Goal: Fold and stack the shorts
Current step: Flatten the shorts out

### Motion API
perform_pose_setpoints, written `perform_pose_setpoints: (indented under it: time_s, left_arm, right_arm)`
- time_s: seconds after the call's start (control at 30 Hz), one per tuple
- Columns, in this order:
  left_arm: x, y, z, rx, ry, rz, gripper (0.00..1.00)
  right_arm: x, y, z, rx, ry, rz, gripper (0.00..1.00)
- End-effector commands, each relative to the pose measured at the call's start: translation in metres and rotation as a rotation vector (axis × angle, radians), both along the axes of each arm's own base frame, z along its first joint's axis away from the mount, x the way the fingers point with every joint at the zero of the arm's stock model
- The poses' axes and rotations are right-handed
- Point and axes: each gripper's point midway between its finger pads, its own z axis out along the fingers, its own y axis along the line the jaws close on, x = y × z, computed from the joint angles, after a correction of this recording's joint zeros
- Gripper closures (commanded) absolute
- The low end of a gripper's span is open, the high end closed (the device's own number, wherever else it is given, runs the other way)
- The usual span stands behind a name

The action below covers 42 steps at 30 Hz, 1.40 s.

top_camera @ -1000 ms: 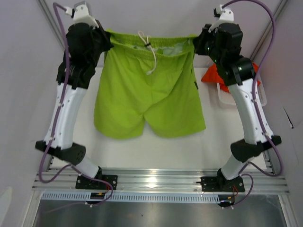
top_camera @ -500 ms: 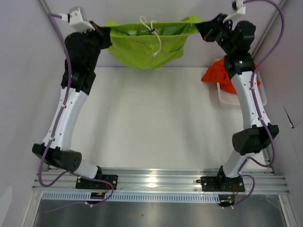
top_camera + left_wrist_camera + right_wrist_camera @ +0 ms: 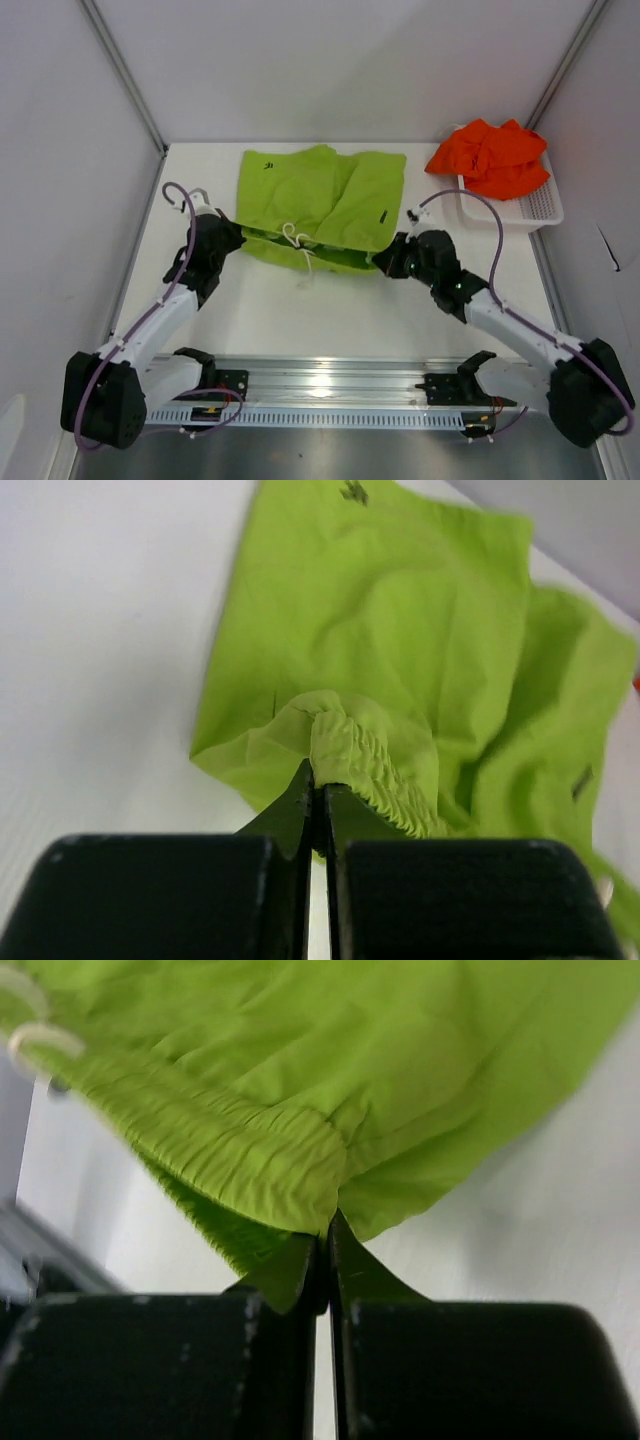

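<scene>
While left fingers (image 3: pixel 290 815) and right fingers (image 3: pixel 288 1278) clench waistband corners of the green shorts (image 3: pixel 320 190), lower both evenly onto the tabletop (image 3: pixel 340 300), band taut, to avoid bunching.

a white table (image 3: pixel 300 320) is enclosed by pale walls on three sides. the lime green shorts (image 3: pixel 320 195) are laid partly on its far middle part, with the legs turned toward the back wall and the gathered waistband held up toward the near edge. a pale drawstring (image 3: pixel 300 248) is trailed from the waistband over the bare surface. a white mesh basket (image 3: pixel 535 208) is set at the far right corner, apart from the shorts.
</scene>
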Motion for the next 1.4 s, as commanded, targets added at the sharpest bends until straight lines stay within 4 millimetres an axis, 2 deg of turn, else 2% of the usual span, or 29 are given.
perform_pose_setpoints:
  time_s: [0.0,0.03,0.07,0.1,0.17,0.2,0.23,0.27,0.3,0.37,0.4,0.43,0.47,0.5,0.53,0.57,0.6,0.63,0.67,0.7,0.73,0.8,0.83,0.87,0.9,1.07,1.1,1.3,1.37]
  left_arm:
    - [-0.004,0.054,0.032,-0.001,-0.100,0.273,1.00]
    - [-0.007,0.058,0.027,0.004,-0.080,0.299,1.00]
    - [-0.008,0.064,0.020,0.014,-0.055,0.322,1.00]
    - [-0.013,0.075,0.007,0.024,-0.007,0.357,1.00]
    - [-0.010,0.086,-0.006,0.012,0.037,0.382,1.00]
    - [-0.010,0.104,-0.010,0.003,0.052,0.427,1.00]
    - [-0.007,0.108,-0.011,-0.026,0.064,0.432,1.00]
    - [-0.007,0.111,-0.015,-0.039,0.080,0.437,1.00]
    - [-0.008,0.129,-0.015,-0.053,0.083,0.484,1.00]
    - [-0.010,0.130,-0.016,-0.075,0.078,0.481,1.00]
    - [-0.013,0.132,-0.010,-0.079,0.052,0.487,1.00]
    - [-0.018,0.133,-0.015,-0.083,0.057,0.499,0.92]
    - [-0.021,0.133,-0.013,-0.087,0.045,0.504,0.84]
    - [-0.026,0.135,-0.010,-0.089,0.026,0.516,0.70]
    - [-0.029,0.137,-0.011,-0.096,0.023,0.533,0.34]
    - [-0.034,0.140,-0.013,-0.097,0.028,0.552,0.16]
    - [-0.037,0.145,-0.012,-0.103,0.025,0.571,0.03]
    - [-0.038,0.146,-0.011,-0.106,0.026,0.575,0.01]
    - [-0.038,0.147,-0.008,-0.109,0.036,0.570,0.01]
    - [-0.040,0.151,-0.008,-0.106,0.051,0.583,0.01]
    - [-0.042,0.152,-0.011,-0.099,0.073,0.587,0.01]
    - [-0.044,0.153,-0.003,-0.086,0.083,0.594,0.01]
    - [-0.044,0.153,-0.001,-0.081,0.081,0.588,0.01]
    - [-0.044,0.152,0.005,-0.088,0.066,0.579,0.01]
    - [-0.043,0.143,0.006,-0.113,0.068,0.540,0.01]
    - [-0.038,0.098,0.011,-0.130,0.052,0.376,0.01]
    - [-0.038,0.080,0.010,-0.121,0.061,0.321,0.01]
    - [-0.047,0.044,0.003,-0.047,0.130,0.182,0.01]
    - [-0.054,0.039,-0.001,-0.025,0.154,0.166,0.01]
  right_arm:
    - [-0.041,0.023,0.039,-0.049,-0.219,0.002,1.00]
    - [-0.057,0.028,0.031,-0.095,-0.246,0.053,0.91]
    - [-0.072,0.037,0.023,-0.136,-0.258,0.110,0.88]
    - [-0.102,0.059,0.019,-0.162,-0.286,0.223,0.79]
    - [-0.125,0.072,0.014,-0.229,-0.345,0.336,0.75]
    - [-0.137,0.080,0.016,-0.228,-0.367,0.401,0.68]
    - [-0.151,0.088,0.018,-0.226,-0.386,0.471,0.66]
    - [-0.160,0.092,0.018,-0.234,-0.401,0.542,0.64]
    - [-0.162,0.096,0.028,-0.219,-0.421,0.569,0.55]
    - [-0.163,0.097,0.040,-0.211,-0.453,0.594,0.42]
    - [-0.157,0.096,0.050,-0.200,-0.469,0.574,0.30]
    - [-0.138,0.089,0.057,-0.202,-0.468,0.508,0.26]
    - [-0.121,0.083,0.053,-0.222,-0.440,0.457,0.23]
    - [-0.106,0.083,0.063,-0.180,-0.403,0.422,0.23]
    - [-0.088,0.079,0.062,-0.164,-0.360,0.388,0.24]
    - [-0.048,0.050,0.053,-0.185,-0.273,0.264,0.26]
    - [-0.033,0.050,0.031,-0.168,-0.150,0.238,0.30]
    - [-0.011,0.046,0.041,-0.149,-0.129,0.189,0.30]
    - [0.003,0.038,0.031,-0.161,-0.066,0.157,0.30]
    - [0.027,0.021,0.004,-0.180,0.041,0.078,0.32]
    - [0.044,0.022,0.013,-0.158,0.051,0.061,0.34]
    - [0.069,0.003,0.001,-0.144,0.119,-0.008,0.38]
    - [0.078,-0.002,-0.014,-0.126,0.182,-0.056,0.37]
    - [0.087,-0.006,-0.015,-0.095,0.193,-0.076,0.37]
    - [0.096,-0.022,-0.020,-0.069,0.218,-0.130,0.38]
    - [0.118,-0.048,-0.047,0.014,0.282,-0.245,0.42]
    - [0.120,-0.051,-0.050,0.020,0.286,-0.256,0.44]
    - [0.139,-0.060,-0.064,0.037,0.307,-0.326,0.43]
    - [0.141,-0.061,-0.071,0.035,0.323,-0.346,0.43]
